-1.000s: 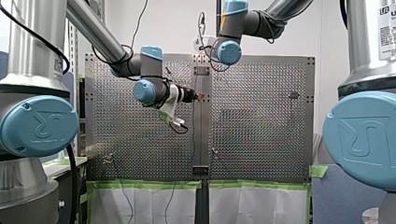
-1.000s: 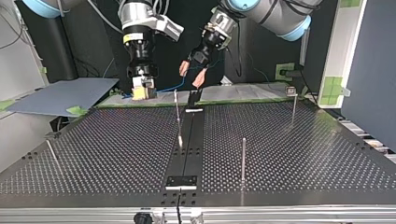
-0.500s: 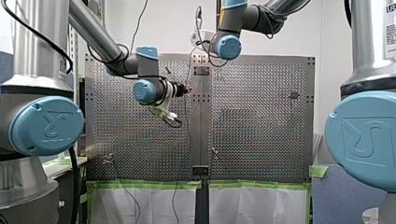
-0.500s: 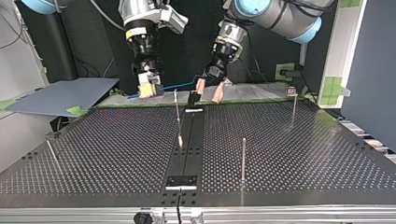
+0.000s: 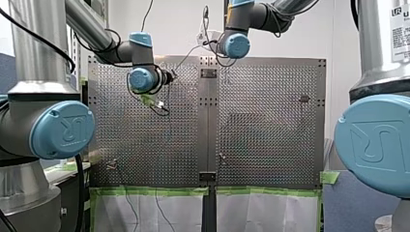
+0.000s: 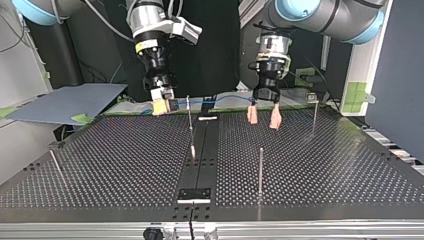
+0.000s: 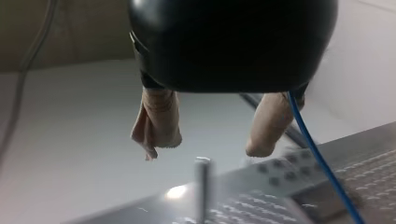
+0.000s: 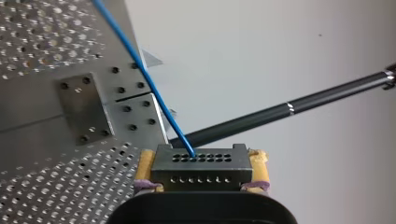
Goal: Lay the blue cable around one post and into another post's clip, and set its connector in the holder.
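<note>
In the right wrist view my right gripper is shut, yellow pads clamping the black connector. The blue cable leaves the connector over the table. In the top view that gripper hangs at the table's far edge, left of the thin centre post. The cable runs behind that post towards my left gripper. My left gripper is open, its beige pads pointing down just above the table. In the left wrist view the cable passes outside one finger and a post stands ahead.
A tall post stands right of the dark centre strip. Another post with a clip is at the far right, and a short one at the left. A black plate lies at the near edge.
My left gripper has swung from the centre to the top view's right and now points down. My right gripper moved slightly towards the centre post with the connector. The cable is drawn out between them.
</note>
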You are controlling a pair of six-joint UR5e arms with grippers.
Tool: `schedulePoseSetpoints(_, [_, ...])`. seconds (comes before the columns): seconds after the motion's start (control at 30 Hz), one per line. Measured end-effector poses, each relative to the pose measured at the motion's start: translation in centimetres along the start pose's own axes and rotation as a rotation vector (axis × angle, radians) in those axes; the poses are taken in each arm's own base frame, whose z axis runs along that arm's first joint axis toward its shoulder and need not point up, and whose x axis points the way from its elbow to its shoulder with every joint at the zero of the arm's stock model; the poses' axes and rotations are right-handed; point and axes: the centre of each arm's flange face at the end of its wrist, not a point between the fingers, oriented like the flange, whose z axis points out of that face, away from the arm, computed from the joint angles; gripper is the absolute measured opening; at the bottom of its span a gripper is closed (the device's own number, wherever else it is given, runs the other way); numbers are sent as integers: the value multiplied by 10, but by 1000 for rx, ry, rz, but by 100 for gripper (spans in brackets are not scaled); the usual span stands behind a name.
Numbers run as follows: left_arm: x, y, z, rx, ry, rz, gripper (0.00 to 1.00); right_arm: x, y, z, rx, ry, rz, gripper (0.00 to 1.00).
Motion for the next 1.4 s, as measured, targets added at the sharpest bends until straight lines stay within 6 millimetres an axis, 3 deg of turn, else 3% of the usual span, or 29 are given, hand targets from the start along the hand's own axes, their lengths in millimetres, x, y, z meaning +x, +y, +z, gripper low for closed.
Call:
schedulePoseSetpoints(0.2, [-43,-23,16,-9,-122,60,100,-7,-2,15,5,-15,0,0])
schedulePoseSetpoints(0.63, [-110,-28,52,-119,-313,197,100,26,13,47,-27,19,-3,0])
schedulePoseSetpoints(0.83, [-113,-30,78,-112,-288,253,100,34,21,65,-40,18,-11,0])
schedulePoseSetpoints(1.17, [-119,-64,108,0,-261,279,100,31,29,92,-51,0,-25,0])
schedulePoseSetpoints(1.4, [-118,-66,131,20,-239,283,100,27,34,104,-55,2,-29,0])
